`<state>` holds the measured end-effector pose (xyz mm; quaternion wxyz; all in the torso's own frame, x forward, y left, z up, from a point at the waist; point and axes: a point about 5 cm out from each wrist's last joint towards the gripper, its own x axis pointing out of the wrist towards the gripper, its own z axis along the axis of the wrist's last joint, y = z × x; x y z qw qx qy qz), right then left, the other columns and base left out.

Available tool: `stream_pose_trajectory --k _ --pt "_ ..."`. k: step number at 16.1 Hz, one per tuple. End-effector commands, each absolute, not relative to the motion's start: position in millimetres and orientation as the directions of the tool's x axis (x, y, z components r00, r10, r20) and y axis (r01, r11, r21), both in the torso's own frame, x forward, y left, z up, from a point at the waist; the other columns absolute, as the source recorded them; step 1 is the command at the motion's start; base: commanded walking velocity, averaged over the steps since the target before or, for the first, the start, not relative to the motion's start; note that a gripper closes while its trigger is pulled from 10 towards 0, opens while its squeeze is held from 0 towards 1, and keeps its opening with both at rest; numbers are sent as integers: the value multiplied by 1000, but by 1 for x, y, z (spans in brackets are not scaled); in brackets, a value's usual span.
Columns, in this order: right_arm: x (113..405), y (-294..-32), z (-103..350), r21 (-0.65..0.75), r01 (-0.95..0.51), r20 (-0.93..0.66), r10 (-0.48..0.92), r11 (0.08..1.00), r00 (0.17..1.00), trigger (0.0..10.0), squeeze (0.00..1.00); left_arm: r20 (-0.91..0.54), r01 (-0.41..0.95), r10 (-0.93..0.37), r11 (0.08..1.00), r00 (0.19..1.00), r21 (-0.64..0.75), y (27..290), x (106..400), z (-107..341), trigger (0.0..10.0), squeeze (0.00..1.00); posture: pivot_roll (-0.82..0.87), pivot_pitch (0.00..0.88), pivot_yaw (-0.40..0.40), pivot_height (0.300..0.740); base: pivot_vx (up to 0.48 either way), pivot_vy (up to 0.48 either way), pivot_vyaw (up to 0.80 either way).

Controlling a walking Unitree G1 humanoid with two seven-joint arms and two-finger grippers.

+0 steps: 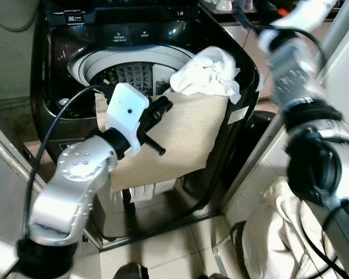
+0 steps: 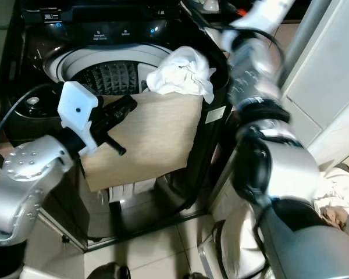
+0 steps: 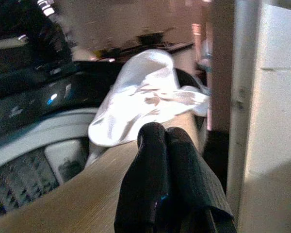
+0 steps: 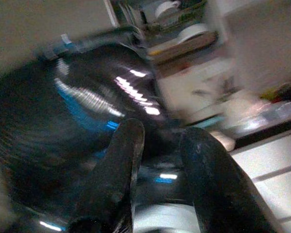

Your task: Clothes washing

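A black top-loading washing machine [image 1: 58, 70] stands open, its drum [image 1: 125, 72] showing. A beige cloth [image 1: 186, 133] hangs over the front rim and down the machine's front. A bunched white cloth [image 1: 206, 72] rests on the rim at the right, just past the beige one. My left gripper [image 1: 163, 106] lies on the top edge of the beige cloth, its fingers [image 3: 160, 165] pressed together and pointing toward the white cloth. My right arm [image 1: 296, 64] is raised beside the machine. My right gripper [image 4: 160, 131] is open before the dark, blurred lid, holding nothing.
A pile of white laundry [image 1: 279, 221] lies on the tiled floor at the lower right. A white cabinet [image 2: 326, 75] stands close on the right. A metal frame [image 1: 0, 168] stands at the left. A cable [image 1: 46, 145] loops from my left wrist.
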<state>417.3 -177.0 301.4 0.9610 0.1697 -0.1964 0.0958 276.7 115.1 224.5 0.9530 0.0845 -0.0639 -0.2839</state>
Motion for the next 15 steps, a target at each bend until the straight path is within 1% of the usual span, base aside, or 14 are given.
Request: stream_pose_trajectory --k 1,2,3,4,5,6,7,9,10,12,13,14,15 --pt "415 -180 300 216 -222 407 118 951 906 10000 0 65 493 -511 851 857 181 116 281 223 10000 0 42 0 -15 740 0 0 0" --pt "410 -186 292 173 -205 393 123 963 911 10000 0 46 460 -467 881 883 112 116 287 218 10000 0 20 0 0 740 0 0 0" --pt "394 -191 273 152 -218 363 151 964 919 10000 0 29 436 -439 897 898 75 113 292 214 10000 0 0 0 12 740 0 0 0" --pt "369 -191 250 86 -237 302 202 968 932 10000 0 13 432 -435 898 901 88 108 294 209 10000 0 -22 0 26 740 0 0 0" --pt "359 -190 241 56 -244 272 220 968 937 10000 0 8 431 -433 898 901 95 106 295 208 10000 0 -31 0 32 740 0 0 0" --pt "340 -190 227 42 -248 244 231 968 942 10000 0 9 422 -425 900 905 108 103 296 207 10000 0 -44 0 41 740 0 0 0" --pt "323 -193 218 83 -213 223 190 974 956 10000 0 42 451 -458 885 888 115 99 298 209 10000 0 -60 0 51 740 0 0 0" --pt "316 -196 213 90 -162 189 143 983 972 10000 0 48 445 -453 886 890 129 100 303 211 10000 0 -83 0 68 740 0 0 0" --pt "314 -195 213 95 -130 141 116 987 983 10000 0 38 420 -433 890 901 178 104 307 212 10000 0 -82 0 66 740 0 0 0" --pt "319 -187 215 100 -152 68 146 983 987 10000 0 40 394 -415 886 909 245 112 312 216 10000 0 -68 0 54 740 0 0 0" --pt "322 -183 213 104 -175 37 172 979 984 10000 0 50 382 -406 890 913 248 115 312 218 10000 0 -57 0 43 740 0 0 0" --pt "331 -175 212 73 -215 -1 216 974 976 10000 0 74 361 -390 897 918 254 120 313 223 10000 0 -43 0 31 740 0 0 0" --pt "340 -169 213 49 -223 -14 224 974 975 10000 0 89 341 -372 907 924 248 124 312 226 10000 0 -27 0 20 740 0 0 0"
